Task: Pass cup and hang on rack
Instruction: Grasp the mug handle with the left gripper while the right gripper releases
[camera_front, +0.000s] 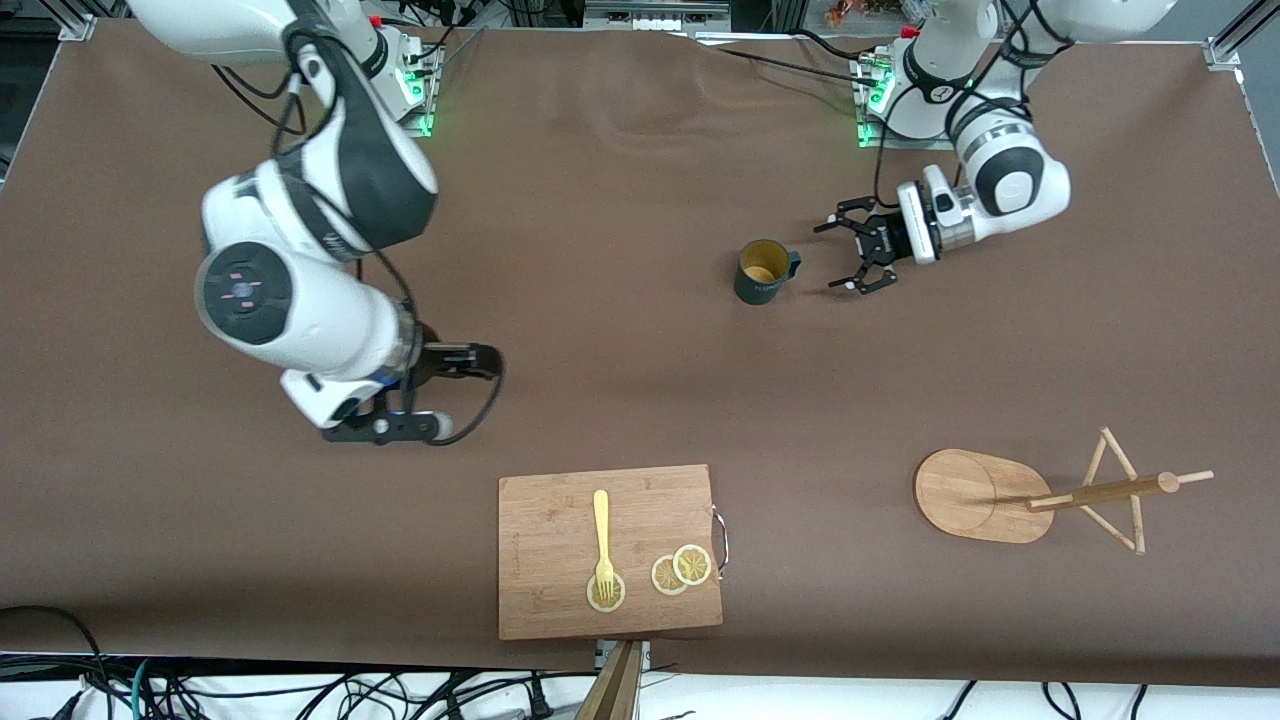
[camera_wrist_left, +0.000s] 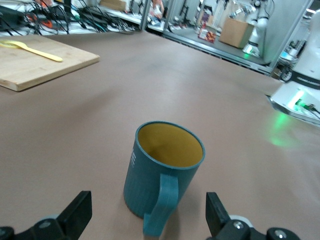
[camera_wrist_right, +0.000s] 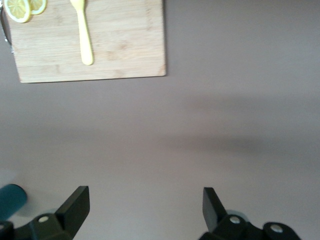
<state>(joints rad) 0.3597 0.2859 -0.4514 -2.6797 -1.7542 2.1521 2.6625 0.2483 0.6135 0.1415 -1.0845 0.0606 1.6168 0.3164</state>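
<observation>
The cup (camera_front: 763, 272), dark teal with a mustard-yellow inside, stands upright on the brown table, its handle turned toward the left arm's end. My left gripper (camera_front: 845, 255) is open and low beside it, just short of the handle. In the left wrist view the cup (camera_wrist_left: 160, 170) stands between and a little ahead of the spread fingers of the left gripper (camera_wrist_left: 147, 202), handle facing the camera. The rack (camera_front: 1060, 495), with an oval bamboo base, a post and thin pegs, stands nearer the front camera at the left arm's end. My right gripper (camera_front: 395, 425) is open and empty over bare table (camera_wrist_right: 144, 197).
A wooden cutting board (camera_front: 560, 570) lies near the table's front edge with a yellow fork (camera_front: 602, 540) and lemon slices (camera_front: 680, 568) on it. It also shows in the left wrist view (camera_wrist_left: 35, 67) and the right wrist view (camera_wrist_right: 125, 45).
</observation>
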